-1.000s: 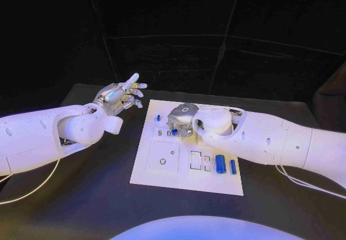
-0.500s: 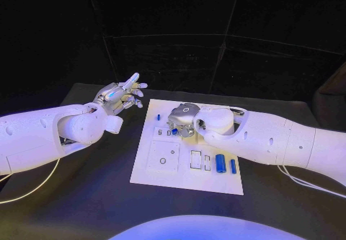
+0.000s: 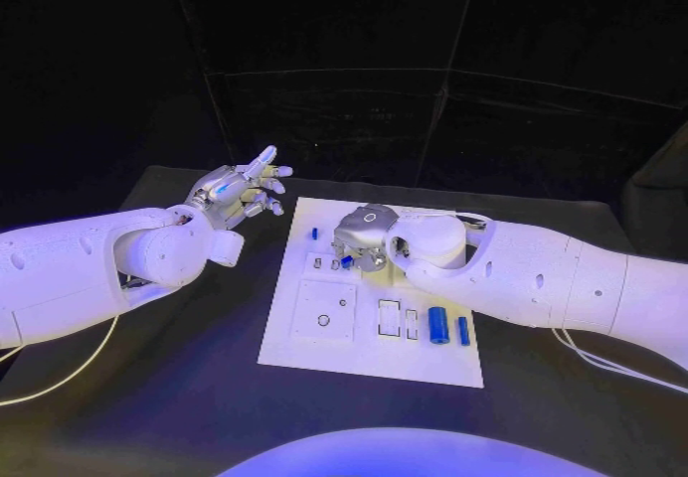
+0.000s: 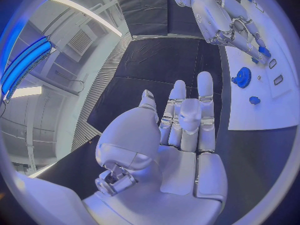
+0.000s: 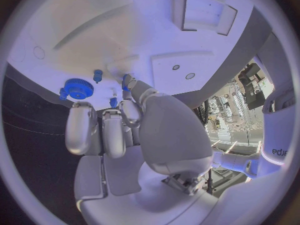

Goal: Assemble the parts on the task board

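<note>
Over task board (image 3: 376, 348) top, right hand (image 3: 362, 238) pinches small blue part (image 5: 127, 80) for seating, needs careful alignment w/ slot; left hand (image 3: 241, 189) open, idle.

The scene is viewed from above by the head camera, aimed down at the table (image 3: 172, 397), with the task board (image 3: 359, 343) held at frame centre. The left hand (image 4: 181, 120) is seen from close behind by the left wrist camera, the board lying at the right of the frame. The right hand (image 5: 125, 120) is viewed from close behind, just above the board. The board and a blue gear (image 5: 77, 89) are shared by both wrist views.
</note>
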`<action>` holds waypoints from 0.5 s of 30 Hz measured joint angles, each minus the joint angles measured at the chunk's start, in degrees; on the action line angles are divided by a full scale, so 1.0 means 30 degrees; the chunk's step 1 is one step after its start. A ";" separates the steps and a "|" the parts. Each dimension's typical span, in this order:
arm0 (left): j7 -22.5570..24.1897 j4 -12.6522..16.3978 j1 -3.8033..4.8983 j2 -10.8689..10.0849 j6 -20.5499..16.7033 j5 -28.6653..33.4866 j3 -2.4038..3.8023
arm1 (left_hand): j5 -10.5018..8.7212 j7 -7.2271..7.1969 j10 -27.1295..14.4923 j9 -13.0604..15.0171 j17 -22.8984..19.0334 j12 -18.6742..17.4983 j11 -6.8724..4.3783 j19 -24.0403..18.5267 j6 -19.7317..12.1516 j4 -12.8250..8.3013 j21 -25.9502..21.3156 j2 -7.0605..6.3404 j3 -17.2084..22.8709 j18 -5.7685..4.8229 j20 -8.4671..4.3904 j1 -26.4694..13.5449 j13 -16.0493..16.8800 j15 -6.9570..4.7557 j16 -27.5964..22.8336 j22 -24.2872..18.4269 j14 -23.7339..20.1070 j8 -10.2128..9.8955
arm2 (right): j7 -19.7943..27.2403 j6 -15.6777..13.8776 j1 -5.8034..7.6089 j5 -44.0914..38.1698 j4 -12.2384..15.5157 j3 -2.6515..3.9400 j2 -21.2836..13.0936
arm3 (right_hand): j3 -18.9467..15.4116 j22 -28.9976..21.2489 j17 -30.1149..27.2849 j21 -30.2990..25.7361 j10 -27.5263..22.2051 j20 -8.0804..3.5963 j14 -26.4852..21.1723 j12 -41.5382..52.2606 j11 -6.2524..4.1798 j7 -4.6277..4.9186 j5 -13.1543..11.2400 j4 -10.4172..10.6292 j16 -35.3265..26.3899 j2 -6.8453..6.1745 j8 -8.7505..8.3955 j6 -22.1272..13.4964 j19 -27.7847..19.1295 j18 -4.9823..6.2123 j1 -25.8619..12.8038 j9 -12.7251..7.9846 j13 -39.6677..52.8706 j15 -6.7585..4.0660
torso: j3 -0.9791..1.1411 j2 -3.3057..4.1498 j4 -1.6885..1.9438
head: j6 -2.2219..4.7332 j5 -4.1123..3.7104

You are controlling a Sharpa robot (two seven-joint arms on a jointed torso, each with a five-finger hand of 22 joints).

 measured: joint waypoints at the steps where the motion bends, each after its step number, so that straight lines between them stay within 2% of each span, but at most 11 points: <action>1: -0.0009 -0.0003 0.0000 0.0003 0.0000 0.0000 0.0000 | 0.0000 0.0001 0.0000 0.0000 0.0000 0.0000 0.0001 0.0000 0.0000 0.0000 0.0000 0.0000 0.0000 0.0000 0.0000 0.0000 0.0000 0.0000 0.0000 0.0001 0.0000 0.0000 | 0.0006 -0.0025 0.0000 -0.0002 -0.0002 0.0000 0.0000 | 0.0018 -0.0007 0.0000 0.0000 0.0000 -0.0072 0.0000 0.0000 0.0000 0.0000 0.0000 -0.0018 0.0000 0.0068 0.0000 0.0000 -0.0011 -0.0001 0.0069 0.0000 0.0001 0.0000 | 0.0000 0.0000 0.0000 | 0.0000 0.0000; 4: -0.0035 -0.0011 0.0000 0.0017 0.0001 0.0001 0.0000 | 0.0000 0.0000 0.0001 0.0000 0.0000 -0.0054 0.0001 0.0041 0.0000 0.0000 0.0000 0.0000 0.0000 0.0001 0.0041 0.0000 -0.0012 0.0000 0.0000 -0.0003 -0.0001 0.0000 | 0.0031 -0.0084 0.0000 -0.0010 -0.0015 0.0000 0.0010 | 0.0170 -0.0007 0.0000 0.0000 0.0003 -0.0114 -0.0003 0.0000 -0.0137 -0.0039 0.0000 -0.0170 0.0000 0.0177 0.0000 0.0039 0.0031 0.0000 0.0176 0.0009 0.0001 -0.0142 | 0.0000 0.0002 0.0000 | -0.0007 -0.0009; 6: -0.0047 -0.0013 0.0000 0.0024 0.0001 0.0001 0.0000 | 0.0000 0.0000 0.0001 0.0000 0.0012 -0.0112 0.0001 0.0070 0.0000 0.0000 0.0000 0.0000 0.0000 0.0001 0.0070 0.0000 -0.0049 0.0000 0.0000 -0.0023 0.0000 0.0000 | 0.0053 -0.0097 0.0000 -0.0020 -0.0018 0.0000 0.0013 | 0.0257 -0.0007 0.0000 0.0000 -0.0065 -0.0213 0.0001 0.0000 -0.0205 -0.0136 0.0000 -0.0256 0.0000 0.0081 0.0000 0.0137 0.0052 0.0001 0.0264 0.0027 -0.0008 -0.0138 | 0.0000 0.0002 0.0000 | -0.0018 -0.0011; 10: -0.0061 -0.0018 -0.0001 0.0026 0.0001 0.0001 0.0000 | 0.0000 0.0000 0.0002 0.0000 0.0018 -0.0112 0.0002 0.0071 0.0000 0.0000 0.0000 0.0000 0.0000 0.0001 0.0070 0.0000 -0.0049 0.0000 0.0000 -0.0023 -0.0001 0.0000 | 0.0118 -0.0093 0.0000 -0.0064 -0.0018 0.0000 0.0006 | 0.0478 -0.0024 -0.0001 0.0000 -0.0065 -0.0255 0.0002 0.0000 -0.0206 -0.0240 0.0000 -0.0477 0.0001 0.0068 0.0001 0.0240 0.0031 0.0001 0.0469 0.0036 -0.0033 -0.0272 | -0.0007 0.0002 0.0002 | -0.0046 -0.0020; 15: -0.0100 -0.0040 -0.0001 0.0027 0.0007 0.0002 0.0000 | 0.0000 0.0000 0.0003 0.0000 0.0017 -0.0112 0.0003 0.0070 0.0000 0.0000 0.0000 0.0000 0.0000 0.0002 0.0070 0.0000 -0.0048 0.0000 0.0000 -0.0022 0.0000 0.0000 | 0.0223 -0.0077 0.0000 -0.0141 0.0003 0.0000 -0.0017 | 0.0653 -0.0025 -0.0001 0.0000 -0.0023 -0.0391 0.0000 0.0000 -0.0384 -0.0283 0.0000 -0.0708 0.0001 0.0045 0.0001 0.0402 0.0033 0.0002 0.0655 0.0055 0.0025 -0.0273 | -0.0007 0.0002 0.0002 | -0.0070 -0.0022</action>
